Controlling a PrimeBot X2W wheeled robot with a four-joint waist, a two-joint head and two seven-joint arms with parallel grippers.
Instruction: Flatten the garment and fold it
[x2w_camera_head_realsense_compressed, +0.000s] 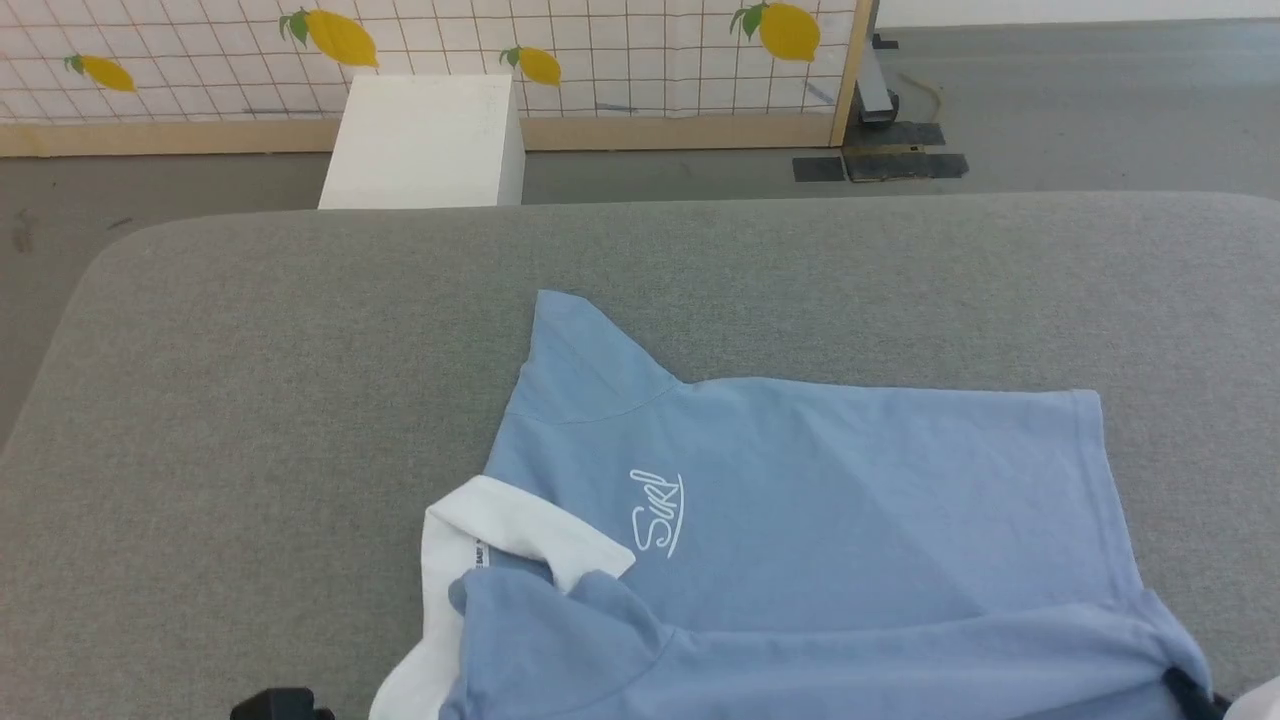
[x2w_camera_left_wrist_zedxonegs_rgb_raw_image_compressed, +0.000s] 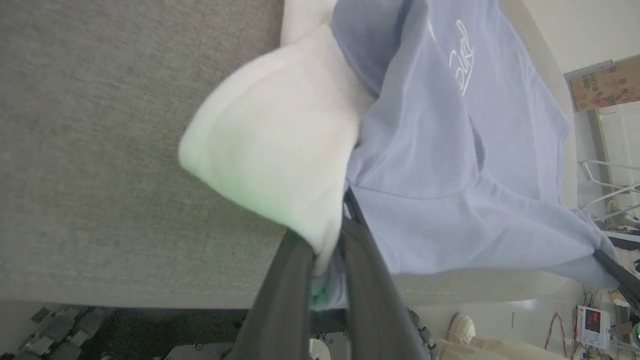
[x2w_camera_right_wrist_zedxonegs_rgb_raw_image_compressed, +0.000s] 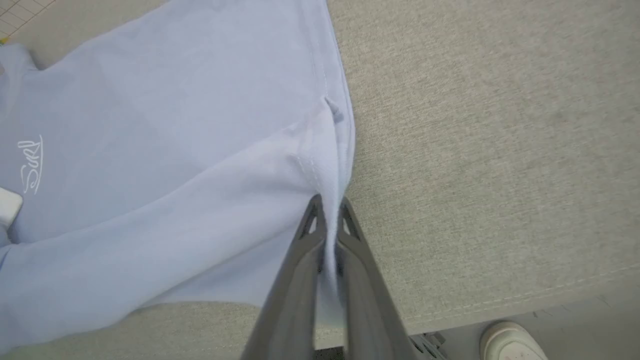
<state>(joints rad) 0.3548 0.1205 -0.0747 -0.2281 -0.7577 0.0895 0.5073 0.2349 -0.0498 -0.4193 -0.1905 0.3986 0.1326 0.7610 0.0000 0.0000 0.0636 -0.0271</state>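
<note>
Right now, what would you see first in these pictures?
The light blue shirt with its white curly logo lies spread on the grey padded table. Its near edge is pinched at both ends: the left gripper holds the white collar, the right gripper the hem corner. Yellow lemon pictures dot the screen behind the table.

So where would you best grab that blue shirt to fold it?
By the near long edge, at both ends, coming from the robot's side of the table. The garment lies sideways, white collar at left and hem at right, so that edge spans it. The left gripper is shut on the collar end, the right gripper on the hem corner.
</note>
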